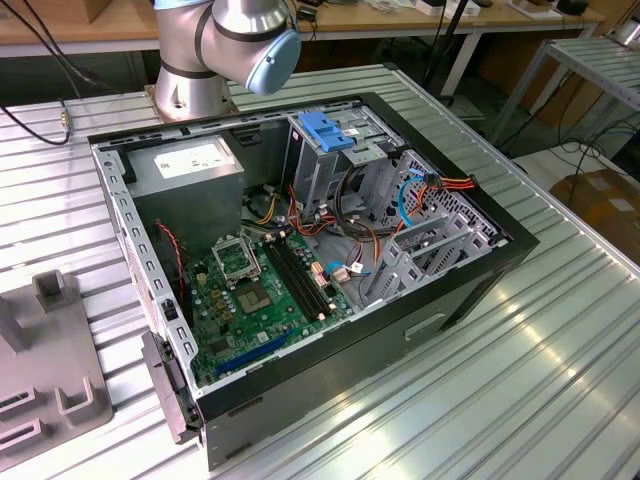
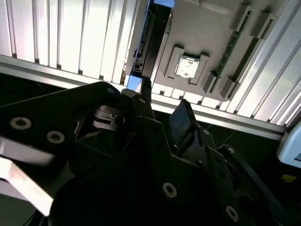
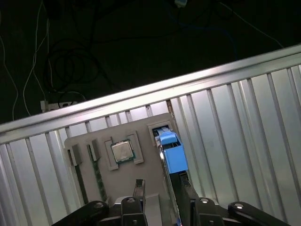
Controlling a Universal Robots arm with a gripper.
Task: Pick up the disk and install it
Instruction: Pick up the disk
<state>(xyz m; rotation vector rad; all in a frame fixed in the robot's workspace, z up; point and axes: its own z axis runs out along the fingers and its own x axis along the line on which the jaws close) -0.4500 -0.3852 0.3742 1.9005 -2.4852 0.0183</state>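
Ribbed aluminium table [image 1: 520,360] is carrying an open computer case [image 1: 300,250], with wooden benches [image 1: 100,28] running behind; cables are trailing over the dark floor beyond its edge. In the first wrist view the disk [image 3: 172,157] is standing on edge in a grey fixture plate [image 3: 94,137], not yet lifted, so picking and installing are both remaining; the gripper [image 3: 162,186] is hanging over it, fingers spread to either side, clamping nothing.

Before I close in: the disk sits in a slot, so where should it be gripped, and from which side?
Grip the disk across its two broad faces near the exposed top edge, coming straight down from above. It stands on edge in a slot of the grey holder, so likely only that upper part is free. The open gripper hangs over it.
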